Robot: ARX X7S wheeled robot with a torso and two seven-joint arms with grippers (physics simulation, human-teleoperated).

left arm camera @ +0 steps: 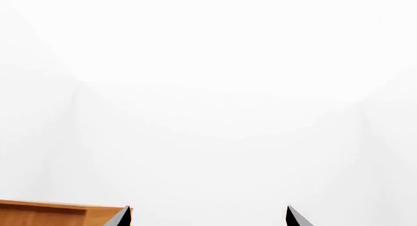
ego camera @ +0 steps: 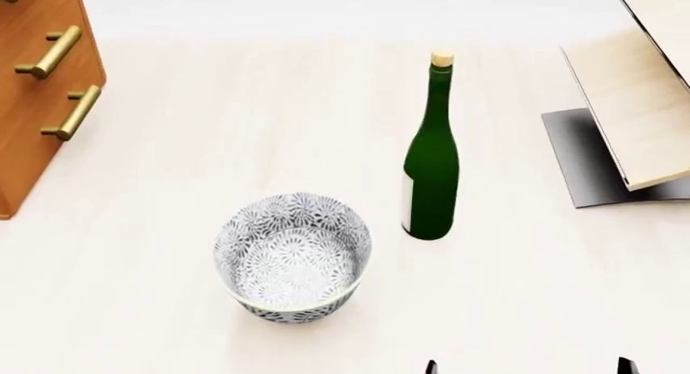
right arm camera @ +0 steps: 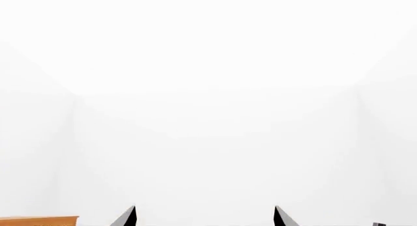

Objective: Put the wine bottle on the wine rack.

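— While we wait low at the near edge, what do we count around the wine bottle (ego camera: 432,160), left to right?

— One drawer cabinet (ego camera: 44,91) far to its left; one patterned bowl (ego camera: 292,254) just left of it and nearer us, apart from the glass; one bottle; one wine rack (ego camera: 631,107) well to its right, boards slanting.

— And the bottle itself?

— It stands upright on the table (ego camera: 216,132), long axis vertical, cork up, not yet on the rack.

— Which arm do we send?

— We judge the right one. Only the tips of the right gripper (ego camera: 526,366) show in the head view, spread wide and empty, and the bottle lies ahead of them, slightly left. The left gripper (left arm camera: 208,217) shows only in its wrist view, also spread wide with nothing between, facing blank white.
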